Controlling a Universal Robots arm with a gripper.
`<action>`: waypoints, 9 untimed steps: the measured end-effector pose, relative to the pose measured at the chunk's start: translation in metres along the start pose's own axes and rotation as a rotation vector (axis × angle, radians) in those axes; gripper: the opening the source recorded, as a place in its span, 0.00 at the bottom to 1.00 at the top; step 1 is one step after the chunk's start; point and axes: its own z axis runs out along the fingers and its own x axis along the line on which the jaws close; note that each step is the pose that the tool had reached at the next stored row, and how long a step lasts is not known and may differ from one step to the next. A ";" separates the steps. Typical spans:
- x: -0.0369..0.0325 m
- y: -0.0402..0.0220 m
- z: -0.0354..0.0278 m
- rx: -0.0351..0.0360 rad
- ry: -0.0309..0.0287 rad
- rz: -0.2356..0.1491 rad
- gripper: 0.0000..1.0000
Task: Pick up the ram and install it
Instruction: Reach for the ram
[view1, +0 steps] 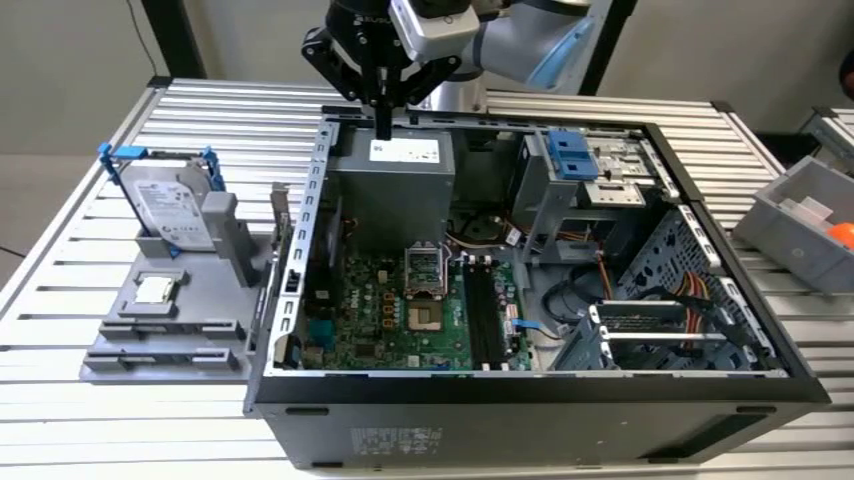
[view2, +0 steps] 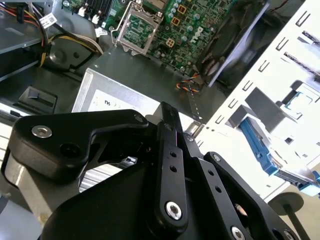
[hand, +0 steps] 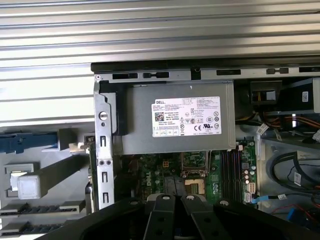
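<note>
A slatted metal bench carries an open computer case, and a grey fixture sits beside it towards the exterior view's left. The fixture holds a hard drive standing in a blue-edged bracket, with a small square processor chip in front of it.

The gripper hangs over the end of the case nearest the bench's far edge, just above the labelled power supply. Its fingers are clenched together into one dark tip pointing straight down. From where I stand I can't tell whether anything thin is pinched between them.

I can't pick out the ram with certainty. The long black memory slots run along the motherboard towards the case's near wall, well apart from the gripper. Whether a stick sits in them or in the fixture's grooves is not clear.

The arm comes in from beyond the far edge, its wrist bent so the gripper is vertical.
</note>
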 end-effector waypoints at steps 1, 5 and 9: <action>0.0001 0.0000 0.0001 0.0000 -0.0001 0.000 0.00; 0.0004 -0.0001 0.0001 0.0002 0.0003 0.000 0.00; 0.0016 -0.0002 0.0001 0.0001 0.0003 0.000 0.00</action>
